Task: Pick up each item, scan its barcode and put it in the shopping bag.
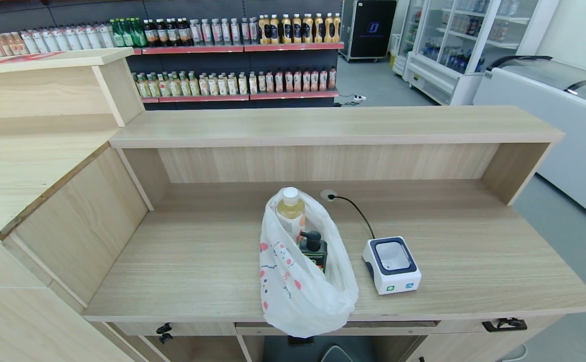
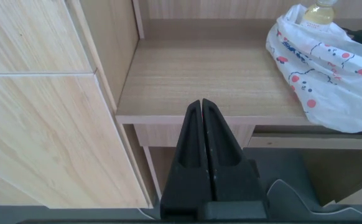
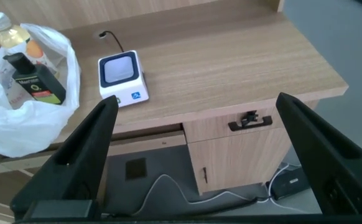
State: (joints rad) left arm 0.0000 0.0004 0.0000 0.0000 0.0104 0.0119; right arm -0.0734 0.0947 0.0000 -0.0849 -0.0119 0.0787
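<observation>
The shopping bag (image 1: 293,291) hides the lower parts of the juice bottle (image 1: 291,208) and pump bottle (image 1: 314,251).

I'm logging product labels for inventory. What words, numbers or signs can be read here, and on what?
Nothing reads clearly.
Dark pump bottle: green label print, too small to read.
Drink bottle: label blurred.
Scanner: one green and one blue icon on its front, no legible words.
Shopping bag: red and blue cartoon pattern, no legible words.
Shelf bottles: labels too small.
</observation>
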